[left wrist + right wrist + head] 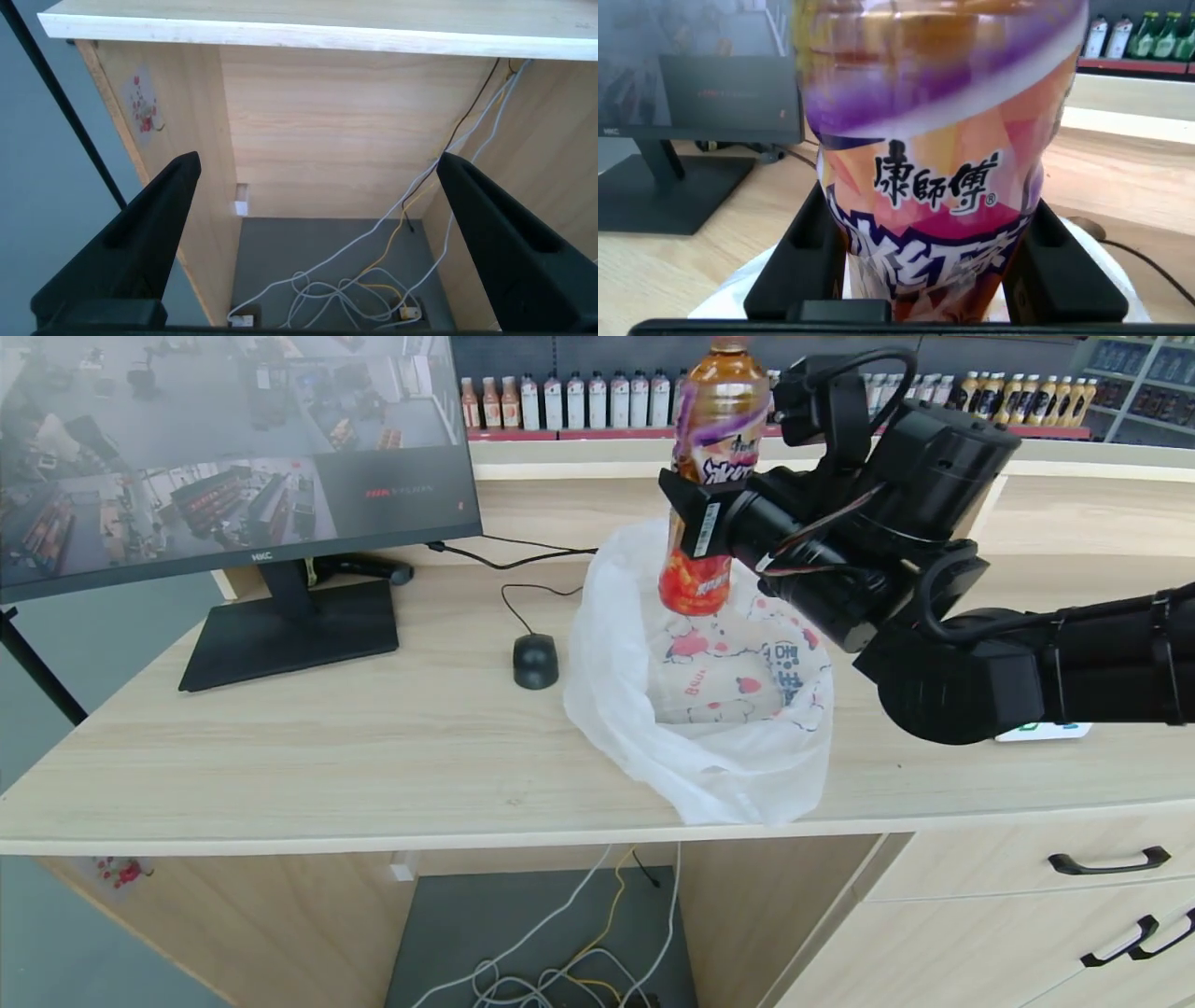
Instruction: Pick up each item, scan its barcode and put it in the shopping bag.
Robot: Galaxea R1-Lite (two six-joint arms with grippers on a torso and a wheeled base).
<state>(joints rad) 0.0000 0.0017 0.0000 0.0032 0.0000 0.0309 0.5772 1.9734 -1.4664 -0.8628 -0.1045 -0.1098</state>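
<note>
Bottle (714, 476): upright, clamped at mid-body in my right gripper (695, 518), above bag (616, 709). Lower straight into its mouth before letting go. Left gripper (318, 168): spread wide, empty.

A shop — shelves of bottled drinks (579, 401) behind a wooden counter (373, 737), monitor (224, 448) showing surveillance feeds.
</note>
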